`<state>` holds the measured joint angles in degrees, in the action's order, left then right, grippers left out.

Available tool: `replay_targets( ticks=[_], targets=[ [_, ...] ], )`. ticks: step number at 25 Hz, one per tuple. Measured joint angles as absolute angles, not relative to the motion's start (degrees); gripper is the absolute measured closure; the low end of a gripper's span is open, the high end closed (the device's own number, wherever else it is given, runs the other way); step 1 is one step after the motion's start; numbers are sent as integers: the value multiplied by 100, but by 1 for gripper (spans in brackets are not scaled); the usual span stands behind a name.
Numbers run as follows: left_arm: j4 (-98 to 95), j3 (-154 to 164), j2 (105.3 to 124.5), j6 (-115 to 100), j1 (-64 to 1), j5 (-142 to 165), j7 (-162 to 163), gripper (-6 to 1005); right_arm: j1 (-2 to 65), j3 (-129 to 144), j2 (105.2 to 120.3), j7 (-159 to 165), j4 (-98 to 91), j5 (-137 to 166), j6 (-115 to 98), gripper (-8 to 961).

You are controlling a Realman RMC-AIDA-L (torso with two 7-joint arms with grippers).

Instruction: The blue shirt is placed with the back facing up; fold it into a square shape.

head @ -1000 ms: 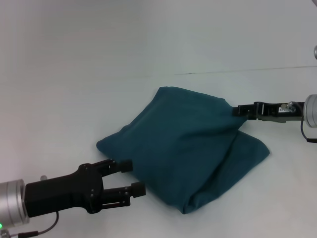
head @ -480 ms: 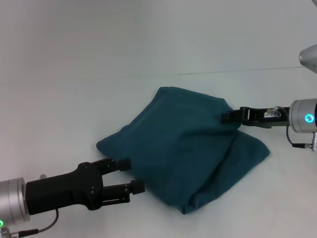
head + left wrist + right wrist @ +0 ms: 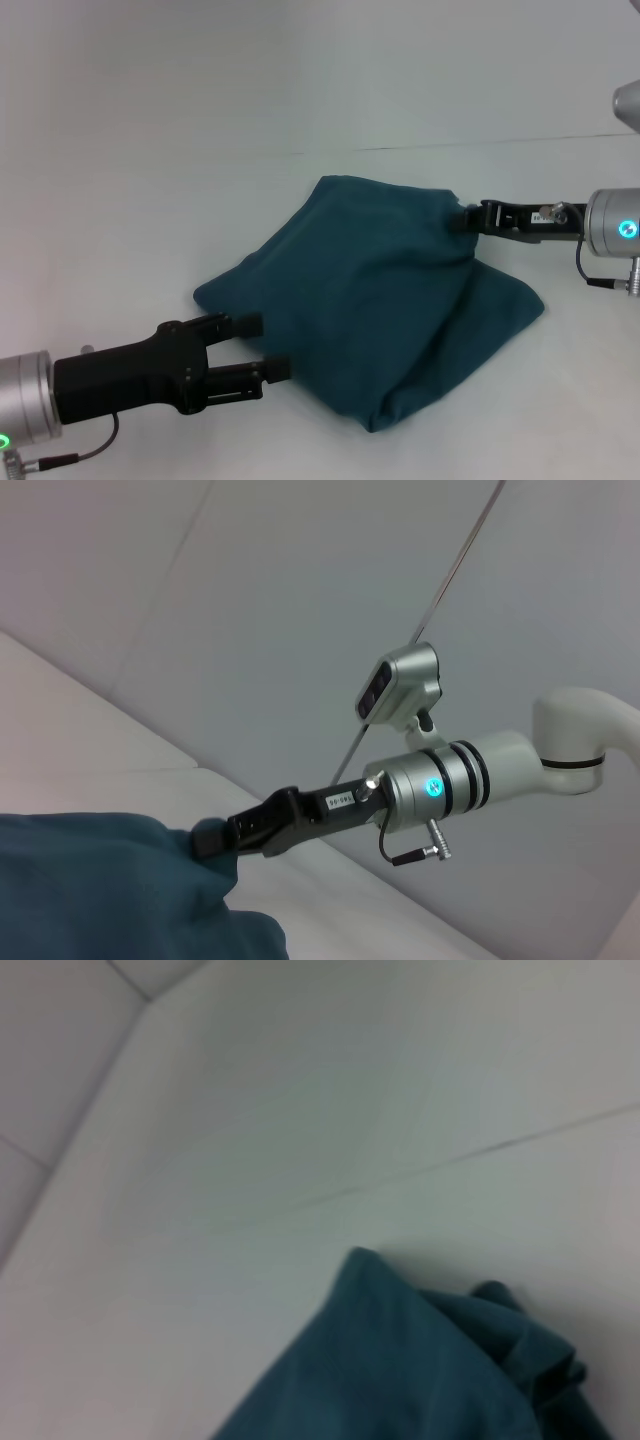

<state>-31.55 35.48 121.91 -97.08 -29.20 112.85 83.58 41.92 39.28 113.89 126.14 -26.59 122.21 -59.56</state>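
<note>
The blue shirt lies folded into a thick, rough diamond on the white counter, a little toward 3 o'clock of the middle in the head view. One corner points to 9 o'clock, another to 6 o'clock, and its plain teal side faces up. The cloth rises toward its 1 o'clock corner, so a slanting ridge runs from there down to the 6 o'clock corner, and a lower layer spreads flat on the counter toward 4 o'clock.

The right claw is at that raised 1 o'clock corner, reaching in from the 3 o'clock side with its arm nearly level. Its tip is pressed against the fabric, which seems pinched and drawn up there. In the left wrist view the same right claw meets the shirt at the bunched edge, its fingers closed into the cloth.

The left claw sits at 7 o'clock, just beside the shirt's edge between the 9 o'clock and 6 o'clock corners. Its two fingers stand parted, one above the other, with nothing between them; the fingertips are well above the cloth edge.

The right wrist view shows a crumpled, folded shirt corner on the counter.
</note>
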Motion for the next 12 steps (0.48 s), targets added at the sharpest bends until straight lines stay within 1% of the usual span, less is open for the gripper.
replay_targets(
  ticks=[4, 12],
  targets=[
    [-3156, 3551, 12190, -9707, -2945, 11285, 8364, 126, 4112, 3929, 11362, 12295, -2813, 11927, -6344, 903],
    [-3146, 3532, 12230, -9700, -2947, 11246, 8428, 126, 3814, 3929, 11358, 12101, -3612, 11563, -7256, 902]
  ],
)
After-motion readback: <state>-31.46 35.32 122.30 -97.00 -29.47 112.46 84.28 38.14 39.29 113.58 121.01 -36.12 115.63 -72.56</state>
